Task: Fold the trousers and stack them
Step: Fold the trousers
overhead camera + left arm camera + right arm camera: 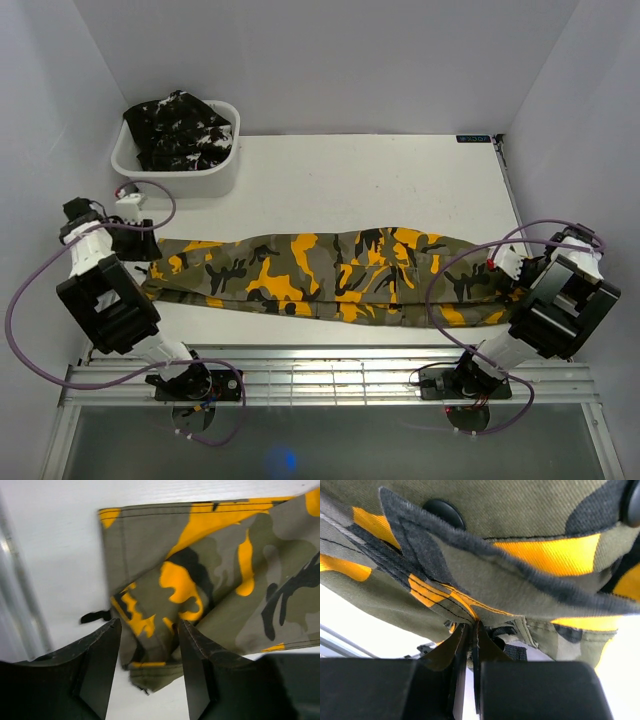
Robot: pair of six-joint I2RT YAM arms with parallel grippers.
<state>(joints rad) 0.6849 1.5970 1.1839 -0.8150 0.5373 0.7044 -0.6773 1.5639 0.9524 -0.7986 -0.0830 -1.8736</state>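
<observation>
1. The white bench (380, 170) is walled in white on three sides, with metal rails (330, 365) along its near edge, where both arm bases are bolted.
2. The olive-grey trousers (330, 275), patched orange-yellow and black, lie stretched across the near half of the bench as one long band reaching from the left arm to the right arm. Nothing rests on them.
3. A white tub (175, 165) sits at the far left corner, well apart from the band. The black trousers (180, 130), flecked white, are bundled inside it and heaped above its rim.
4. The left claw (140, 245) is at the band's left end. The left wrist view shows the left claw (150, 675) released, jaws spread, with the folded leg cuffs (160, 605) lying between and beyond the fingers (102, 665). Whether the pads touch the cloth I cannot tell.
5. The right claw (503, 272) is at the band's right end, where the overhead view hides its jaws behind the wrist. The right wrist view shows the right claw (471, 632) clenched on a thin edge of the olive-grey cloth, which lies below the camera.
6. The wrist views show the small parts: a black button (443, 511) on the waist end, and a black tab (95, 616) sticking out by the cuffs
</observation>
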